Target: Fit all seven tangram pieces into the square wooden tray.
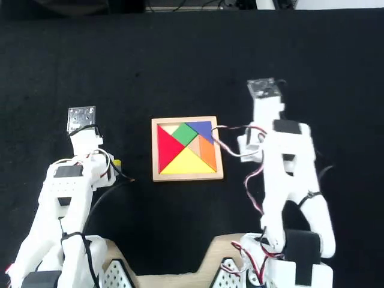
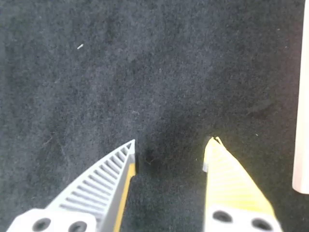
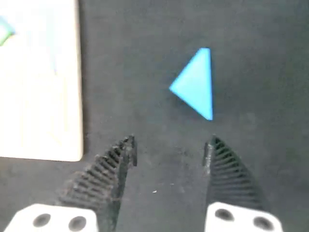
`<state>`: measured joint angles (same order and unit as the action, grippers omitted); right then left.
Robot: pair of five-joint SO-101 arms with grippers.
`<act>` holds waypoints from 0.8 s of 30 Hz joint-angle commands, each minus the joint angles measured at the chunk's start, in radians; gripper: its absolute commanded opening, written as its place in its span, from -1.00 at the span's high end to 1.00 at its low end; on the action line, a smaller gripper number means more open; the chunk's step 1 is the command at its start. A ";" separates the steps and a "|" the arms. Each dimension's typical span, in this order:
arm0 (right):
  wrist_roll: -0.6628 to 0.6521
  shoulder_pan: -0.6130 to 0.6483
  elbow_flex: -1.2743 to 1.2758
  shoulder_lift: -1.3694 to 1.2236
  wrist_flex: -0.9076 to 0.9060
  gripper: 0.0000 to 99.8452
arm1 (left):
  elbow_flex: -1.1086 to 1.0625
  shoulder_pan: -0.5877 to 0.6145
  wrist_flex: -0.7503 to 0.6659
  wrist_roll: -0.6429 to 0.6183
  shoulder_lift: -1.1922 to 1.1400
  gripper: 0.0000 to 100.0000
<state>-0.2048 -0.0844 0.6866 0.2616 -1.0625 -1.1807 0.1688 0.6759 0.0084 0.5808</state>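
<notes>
Well, nearest to the cameras I see the two tools. The left gripper [image 2: 172,145] hangs over the black cloth [image 2: 145,63] with its white and yellow fingers [image 2: 227,179] spread apart, and nothing is between them. One pale edge of the wooden tray [image 2: 301,96] shows off to its side.

The right gripper [image 3: 171,142] is also spread wide, its dark fingers [image 3: 108,169] holding nothing. A little ahead of it the light blue triangle [image 3: 195,84] lies flat on the cloth, outside the tray, near the tray's outer edge but apart from it.

Farther away, in the high view, the tray [image 1: 188,177] sits between the left arm [image 1: 66,192] and the right arm [image 1: 288,168]. Inside it I can count a red triangle [image 1: 167,147], a yellow triangle [image 1: 187,163], a green square [image 1: 185,133], a dark blue piece [image 1: 203,129] and an orange piece [image 1: 208,153]. These lie flat and close together. In the far left corner there is a pale triangular patch [image 1: 171,128]; I cannot tell if it is bare wood or a pale piece.
</notes>
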 commanded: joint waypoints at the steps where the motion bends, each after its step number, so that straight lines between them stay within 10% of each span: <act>1: 0.011 0.012 -0.074 0.035 0.003 0.52 | -0.010 -0.015 -0.011 0.000 0.009 0.54; 24: -0.094 -0.074 -0.486 -0.561 0.000 0.52 | -0.008 -0.008 -0.011 0.000 0.009 0.54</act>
<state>-0.2616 -0.1504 0.2509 -0.3046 -1.0625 -1.1945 0.1672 0.6759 0.0084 0.5808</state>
